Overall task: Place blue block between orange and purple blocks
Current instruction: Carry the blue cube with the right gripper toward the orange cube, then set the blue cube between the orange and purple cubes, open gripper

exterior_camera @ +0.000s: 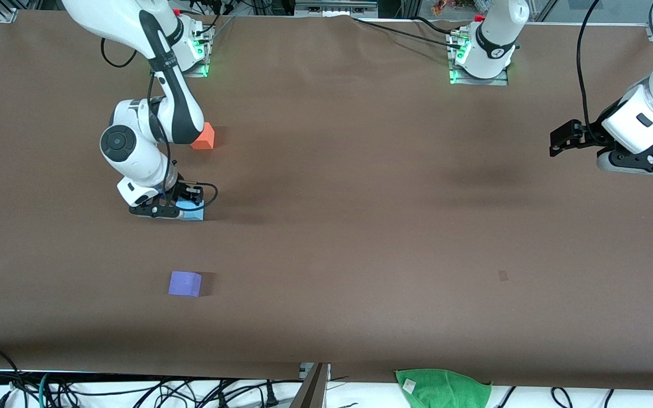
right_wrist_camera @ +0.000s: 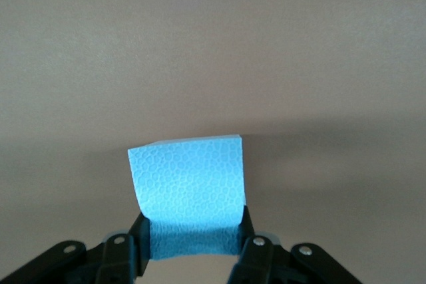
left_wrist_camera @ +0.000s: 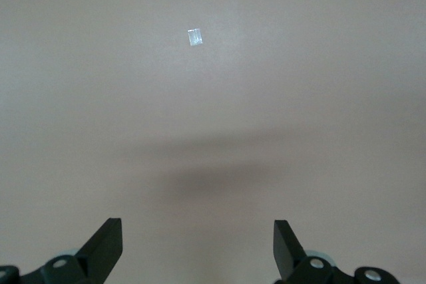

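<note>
The light sky-blue block point(exterior_camera: 194, 212) sits low at the table toward the right arm's end, between the orange block point(exterior_camera: 204, 136), which lies farther from the front camera, and the violet-purple block point(exterior_camera: 185, 283), which lies nearer. My right gripper point(exterior_camera: 182, 205) is shut on the blue block; in the right wrist view the block point(right_wrist_camera: 190, 177) fills the gap between the fingers point(right_wrist_camera: 136, 234). My left gripper point(exterior_camera: 559, 141) is open and empty, held above the table at the left arm's end; its wrist view shows the gripper point(left_wrist_camera: 198, 247) over bare brown surface.
A green cloth point(exterior_camera: 444, 388) hangs at the table's edge nearest the front camera. A small pale patch point(exterior_camera: 503, 275) marks the brown table point(exterior_camera: 360, 226); it also shows in the left wrist view point(left_wrist_camera: 194, 37). Cables lie along the near edge.
</note>
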Robot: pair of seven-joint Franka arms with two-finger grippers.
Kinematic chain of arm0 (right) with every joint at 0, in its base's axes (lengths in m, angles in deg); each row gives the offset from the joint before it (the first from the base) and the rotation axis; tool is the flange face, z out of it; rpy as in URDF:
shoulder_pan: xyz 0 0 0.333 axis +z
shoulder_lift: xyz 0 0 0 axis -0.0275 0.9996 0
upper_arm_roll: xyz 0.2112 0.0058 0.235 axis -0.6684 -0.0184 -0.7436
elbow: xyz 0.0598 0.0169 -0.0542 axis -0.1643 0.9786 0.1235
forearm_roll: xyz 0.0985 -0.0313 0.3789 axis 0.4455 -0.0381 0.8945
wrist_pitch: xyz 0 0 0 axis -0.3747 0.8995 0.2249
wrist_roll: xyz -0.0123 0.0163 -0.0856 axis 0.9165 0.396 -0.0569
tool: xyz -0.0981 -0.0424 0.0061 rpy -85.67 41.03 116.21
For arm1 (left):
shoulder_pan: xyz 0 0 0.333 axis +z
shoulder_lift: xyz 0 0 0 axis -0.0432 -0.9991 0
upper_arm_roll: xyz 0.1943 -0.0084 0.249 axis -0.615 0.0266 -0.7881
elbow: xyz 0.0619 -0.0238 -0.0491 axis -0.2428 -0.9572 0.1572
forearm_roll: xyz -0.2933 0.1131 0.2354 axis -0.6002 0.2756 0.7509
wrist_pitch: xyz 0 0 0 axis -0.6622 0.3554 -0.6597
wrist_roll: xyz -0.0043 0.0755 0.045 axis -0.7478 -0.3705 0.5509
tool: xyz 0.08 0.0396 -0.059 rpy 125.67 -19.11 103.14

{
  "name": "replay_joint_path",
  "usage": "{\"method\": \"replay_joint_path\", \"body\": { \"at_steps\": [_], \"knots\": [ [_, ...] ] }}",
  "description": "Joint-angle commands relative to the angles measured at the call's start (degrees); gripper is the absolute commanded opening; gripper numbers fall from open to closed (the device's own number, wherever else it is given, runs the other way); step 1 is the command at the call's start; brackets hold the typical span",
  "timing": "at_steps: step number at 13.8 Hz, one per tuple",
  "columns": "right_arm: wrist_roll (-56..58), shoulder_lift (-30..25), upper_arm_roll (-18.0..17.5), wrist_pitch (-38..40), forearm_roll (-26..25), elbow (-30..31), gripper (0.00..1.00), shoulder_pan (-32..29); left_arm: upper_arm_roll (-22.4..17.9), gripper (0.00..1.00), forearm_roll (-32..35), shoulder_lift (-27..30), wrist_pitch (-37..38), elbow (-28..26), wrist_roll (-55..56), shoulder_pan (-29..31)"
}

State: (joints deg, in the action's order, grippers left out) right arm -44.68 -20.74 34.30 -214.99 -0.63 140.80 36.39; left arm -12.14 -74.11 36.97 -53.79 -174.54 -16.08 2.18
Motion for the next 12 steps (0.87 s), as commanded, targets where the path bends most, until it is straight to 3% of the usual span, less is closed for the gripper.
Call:
{"method": "replay_joint_path", "body": {
  "at_steps": [1,2,3,4,7,12],
  "knots": [
    [0.46,-2.06,-0.72,-3.79,1.32,4.11,0.46,0.36,-0.02,1.00,-0.50,0.50,1.04,0.64,0.27,-0.15],
    [0.46,-1.97,-0.72,-4.49,1.32,4.55,0.47,0.36,-0.02,1.00,-0.50,0.50,1.04,0.64,0.27,-0.15],
    [0.46,-1.89,-0.72,-4.41,1.32,4.47,0.66,0.36,-0.02,1.00,-0.41,0.50,1.04,0.64,0.27,-0.15],
    [0.81,-1.89,-0.72,-4.33,1.32,4.04,1.00,0.36,-0.02,1.00,-0.49,0.50,1.04,0.64,0.27,-0.15],
    [1.51,-2.33,-0.55,-1.62,1.23,0.27,1.00,0.36,-0.02,1.00,-0.41,0.50,1.04,0.64,0.27,-0.15],
    [6.68,-2.06,1.20,11.30,0.88,-10.28,1.00,-0.08,-0.02,1.00,-0.41,0.50,1.04,0.64,0.27,-0.15]
  ]
}}
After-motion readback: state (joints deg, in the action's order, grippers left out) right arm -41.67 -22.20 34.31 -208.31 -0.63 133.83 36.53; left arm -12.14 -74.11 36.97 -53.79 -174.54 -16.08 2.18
